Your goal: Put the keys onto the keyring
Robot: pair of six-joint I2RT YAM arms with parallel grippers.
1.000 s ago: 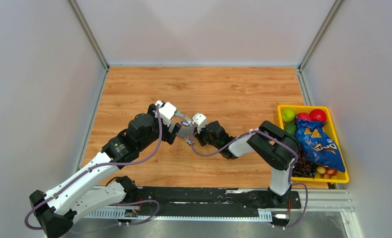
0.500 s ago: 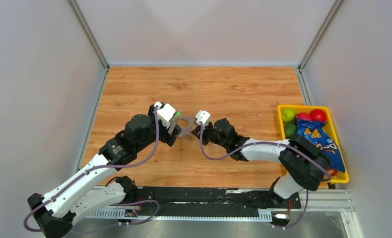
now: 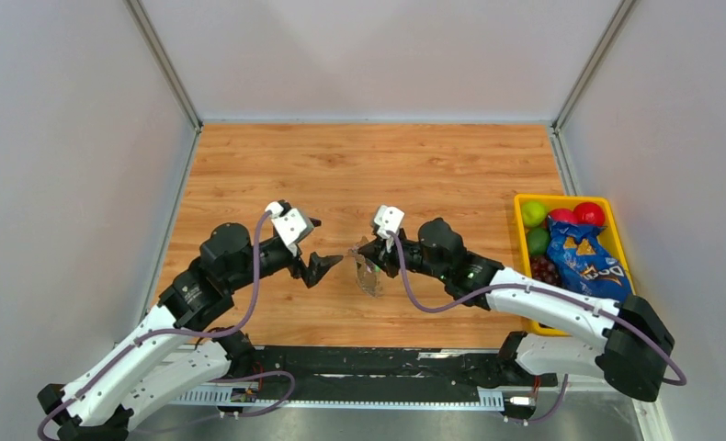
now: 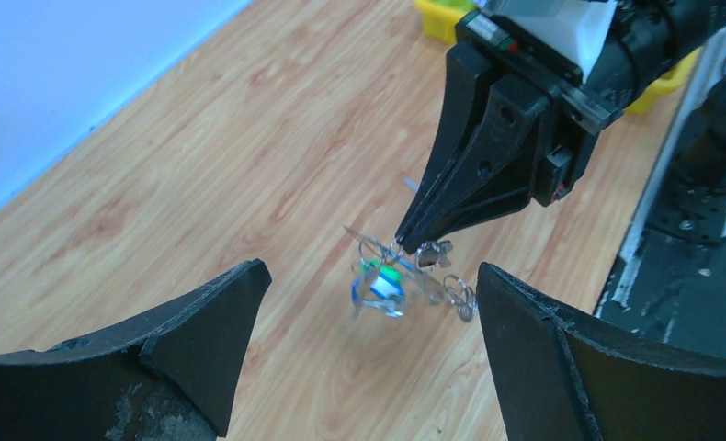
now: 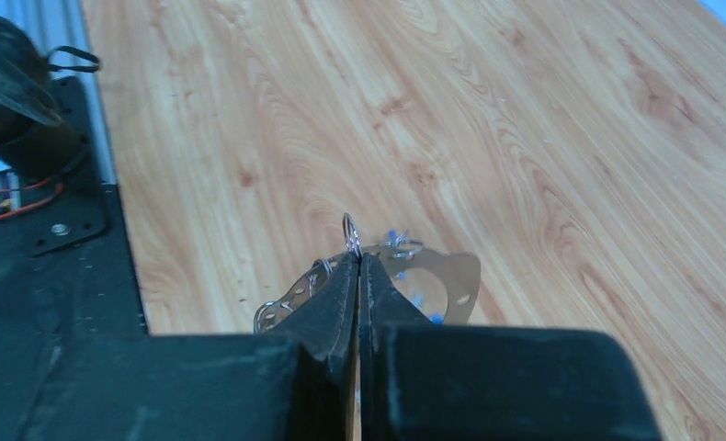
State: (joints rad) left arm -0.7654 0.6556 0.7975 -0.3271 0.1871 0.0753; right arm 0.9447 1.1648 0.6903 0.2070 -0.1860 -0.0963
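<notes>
My right gripper [image 3: 366,260] is shut on the keyring [image 3: 368,276], a thin silvery loop with small rings and a blue-and-green tag, and holds it well above the wood table. In the right wrist view my closed fingertips [image 5: 357,266] pinch the keyring [image 5: 437,276], with a small ring poking up between them. My left gripper [image 3: 321,268] is open and empty, a little left of the bunch. In the left wrist view the keyring [image 4: 401,280] hangs from the right fingertips [image 4: 413,241], in front of my open left gripper [image 4: 370,276]. I cannot tell single keys apart in the bunch.
A yellow tray [image 3: 561,197] with fruit and a blue snack bag stands at the right edge of the table. The black base rail [image 3: 387,363] runs along the near edge. Grey walls close in the left, back and right.
My left gripper has stayed open and risen a little. My right gripper has kept the keyring and lifted it well up.
</notes>
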